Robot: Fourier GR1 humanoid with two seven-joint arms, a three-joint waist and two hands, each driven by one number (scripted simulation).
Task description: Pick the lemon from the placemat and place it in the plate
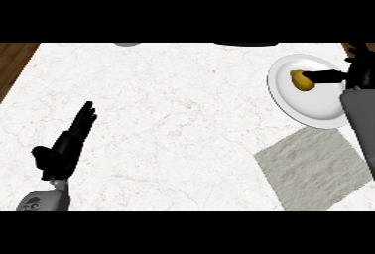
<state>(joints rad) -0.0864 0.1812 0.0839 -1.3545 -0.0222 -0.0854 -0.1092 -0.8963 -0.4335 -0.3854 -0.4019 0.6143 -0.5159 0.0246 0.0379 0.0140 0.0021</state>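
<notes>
The yellow lemon lies in the white plate at the counter's right side, toward the plate's upper left. My right hand hovers over the plate's right rim. One straight digit reaches left and touches the lemon, while the other fingers spread upward, so the hand is open. The grey placemat lies below the plate with nothing on it; my right forearm crosses its right edge. My left hand rests open at the lower left, fingers straight and pointing up, far from the lemon.
White marble counter fills the view. A dark wooden strip shows at the upper left. A grey object and a dark one peek in at the counter's far edge.
</notes>
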